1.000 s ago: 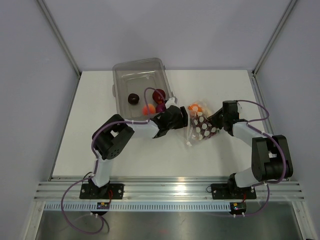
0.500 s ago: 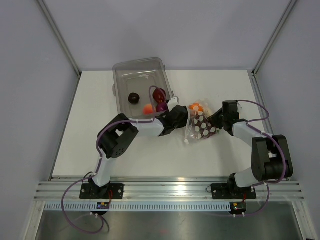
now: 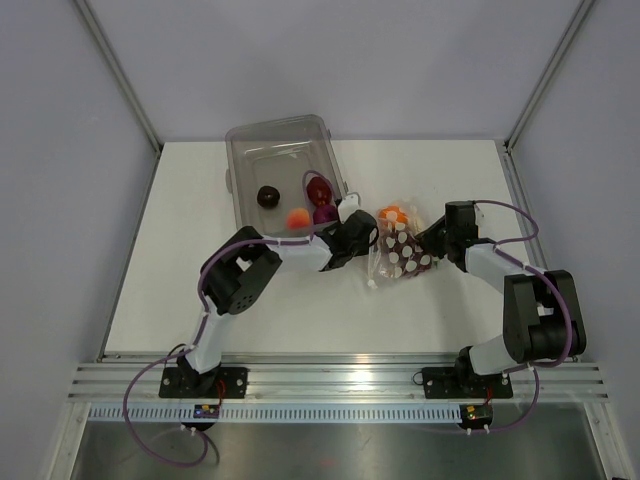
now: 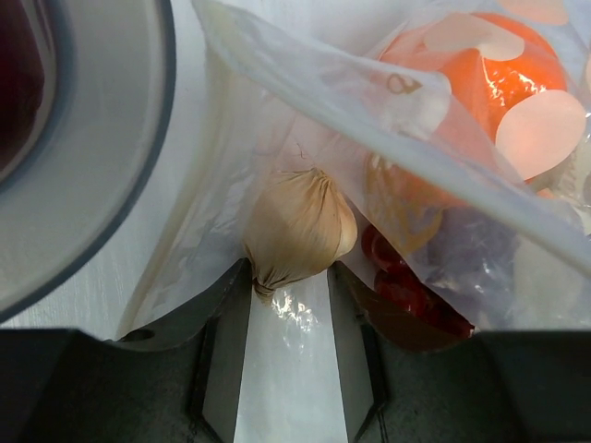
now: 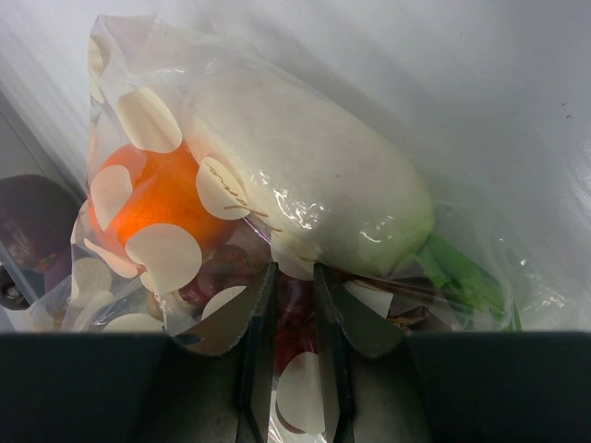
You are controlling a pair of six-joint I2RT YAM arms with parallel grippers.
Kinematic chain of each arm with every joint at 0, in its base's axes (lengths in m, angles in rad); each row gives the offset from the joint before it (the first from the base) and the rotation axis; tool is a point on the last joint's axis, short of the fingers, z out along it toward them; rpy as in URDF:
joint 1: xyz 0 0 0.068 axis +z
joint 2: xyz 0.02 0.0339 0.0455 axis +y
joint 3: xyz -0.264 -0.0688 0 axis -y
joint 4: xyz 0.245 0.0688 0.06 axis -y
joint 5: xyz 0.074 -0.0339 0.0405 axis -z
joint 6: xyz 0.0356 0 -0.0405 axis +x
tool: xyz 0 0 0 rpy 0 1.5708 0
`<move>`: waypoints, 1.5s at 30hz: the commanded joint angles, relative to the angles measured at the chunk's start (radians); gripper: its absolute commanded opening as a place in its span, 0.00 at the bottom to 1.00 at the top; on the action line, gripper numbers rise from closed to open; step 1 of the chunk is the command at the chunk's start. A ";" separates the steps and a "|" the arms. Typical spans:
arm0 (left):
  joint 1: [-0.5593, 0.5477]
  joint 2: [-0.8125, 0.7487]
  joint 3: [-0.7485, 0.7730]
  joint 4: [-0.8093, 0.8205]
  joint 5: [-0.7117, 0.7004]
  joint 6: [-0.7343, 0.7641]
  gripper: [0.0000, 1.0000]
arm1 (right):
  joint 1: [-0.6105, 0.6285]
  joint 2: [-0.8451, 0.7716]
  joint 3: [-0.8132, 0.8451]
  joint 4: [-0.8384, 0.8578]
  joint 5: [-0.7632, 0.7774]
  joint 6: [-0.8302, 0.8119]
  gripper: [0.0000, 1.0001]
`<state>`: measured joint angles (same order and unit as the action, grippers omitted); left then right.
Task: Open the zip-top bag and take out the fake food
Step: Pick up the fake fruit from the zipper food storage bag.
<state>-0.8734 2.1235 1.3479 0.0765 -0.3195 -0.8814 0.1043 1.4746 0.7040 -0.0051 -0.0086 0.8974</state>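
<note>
- Two end effectors meet at a small, clear, soft plastic zip-top bag [image 3: 398, 258] printed with white round dots. It lies on the white surface [image 3: 180, 250], just right of a rigid clear rectangular plastic bin [image 3: 236, 150].
- The right end effector [image 3: 427, 248] is closed on the bag's right end. Its wrist view shows dotted film pinched between narrow jaws.
- The left end effector [image 3: 372, 237] sits at the bag's left side, beside the bin's near right corner.
- From the left wrist, the jaws stand partly apart with bag film across the gap. A beige garlic-shaped bulb [image 4: 300, 226] lies at their tips; whether they grip it cannot be told.
- Fake food inside the bag includes a round orange fruit [image 4: 480, 65], a long white vegetable [image 5: 314, 194] with green leaves, and dark red pieces [image 4: 406, 291].
- In the bin lie a dark round piece [image 3: 267, 196], a small orange piece [image 3: 298, 217], a dark red piece [image 3: 318, 188] and a purple piece [image 3: 324, 213].
</note>
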 commanded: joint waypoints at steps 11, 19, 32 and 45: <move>-0.030 -0.134 -0.095 0.023 -0.095 0.071 0.39 | 0.011 -0.028 0.005 -0.042 0.038 -0.002 0.29; -0.033 -0.135 -0.083 0.005 -0.090 0.121 0.48 | 0.011 -0.030 0.008 -0.047 0.038 -0.003 0.29; -0.035 -0.093 -0.024 0.017 -0.112 0.118 0.73 | 0.011 -0.030 0.009 -0.049 0.039 -0.005 0.29; -0.036 -0.037 -0.003 0.066 -0.148 0.019 0.73 | 0.011 -0.034 0.006 -0.047 0.036 -0.003 0.29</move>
<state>-0.9051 2.0525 1.3071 0.0944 -0.4145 -0.8375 0.1051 1.4658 0.7040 -0.0269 0.0063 0.8974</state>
